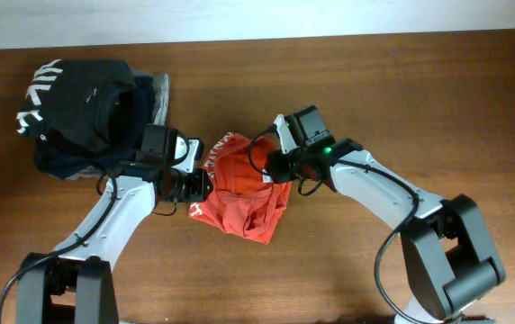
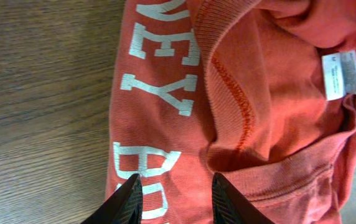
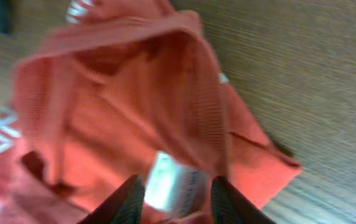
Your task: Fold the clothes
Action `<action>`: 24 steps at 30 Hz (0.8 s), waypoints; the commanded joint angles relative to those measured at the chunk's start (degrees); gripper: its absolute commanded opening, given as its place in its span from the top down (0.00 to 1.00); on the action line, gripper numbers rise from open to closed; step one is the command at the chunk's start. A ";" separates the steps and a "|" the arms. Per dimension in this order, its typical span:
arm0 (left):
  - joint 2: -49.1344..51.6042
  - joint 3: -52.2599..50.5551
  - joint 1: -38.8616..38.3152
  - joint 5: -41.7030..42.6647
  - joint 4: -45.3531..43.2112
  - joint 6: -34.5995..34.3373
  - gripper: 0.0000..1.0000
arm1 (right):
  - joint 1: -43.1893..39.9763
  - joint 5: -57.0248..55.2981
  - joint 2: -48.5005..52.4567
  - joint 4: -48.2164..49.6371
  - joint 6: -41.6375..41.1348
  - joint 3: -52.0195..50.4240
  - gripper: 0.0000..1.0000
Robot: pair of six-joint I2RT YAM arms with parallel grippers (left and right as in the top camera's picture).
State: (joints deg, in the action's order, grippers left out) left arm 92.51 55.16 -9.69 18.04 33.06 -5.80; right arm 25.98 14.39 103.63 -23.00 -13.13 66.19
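The clothes are one orange-red T-shirt (image 1: 239,202), lying bunched in a heap at the middle of the table. White lettering on the T-shirt (image 2: 165,112) runs along its left edge in the left wrist view, and a white label (image 2: 340,74) shows inside the collar. My left gripper (image 1: 194,184) is at the heap's left side; the left gripper (image 2: 177,202) stands open just over the lettered cloth. My right gripper (image 1: 271,166) is at the heap's upper right. In the blurred right wrist view the right gripper (image 3: 177,199) is open above the T-shirt (image 3: 116,112), with the label (image 3: 165,180) between its fingers.
A black garment with white letters (image 1: 77,103) tops a pile at the back left, over a navy one (image 1: 59,162) and a grey one (image 1: 161,94). The pile sits close behind my left arm. Bare wooden table (image 1: 420,90) lies to the right.
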 commanded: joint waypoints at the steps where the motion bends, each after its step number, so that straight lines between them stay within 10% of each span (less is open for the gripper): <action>1: 0.52 -0.72 -0.17 -1.40 -0.31 0.74 0.64 | 0.13 -6.19 0.15 0.48 0.68 0.02 0.76; 8: 0.61 -0.74 -0.17 -1.60 -0.31 0.74 0.64 | -4.09 -8.37 -0.28 -2.51 -2.58 0.46 0.94; 14: 2.60 -0.76 -0.17 -2.51 0.22 1.57 0.64 | -4.92 12.44 -5.95 -3.19 -2.12 3.87 0.79; 17: 2.82 -0.66 0.24 -2.40 0.68 1.57 0.69 | -0.74 13.27 -7.76 -3.17 -2.14 4.02 0.56; 24: -2.91 1.75 4.52 -2.19 5.97 2.21 0.61 | 6.86 7.52 -3.41 -2.67 -4.35 4.00 0.52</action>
State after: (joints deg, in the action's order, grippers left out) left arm 94.08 54.98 -7.38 15.97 37.47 -4.99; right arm 30.70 24.75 97.45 -26.15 -15.88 69.93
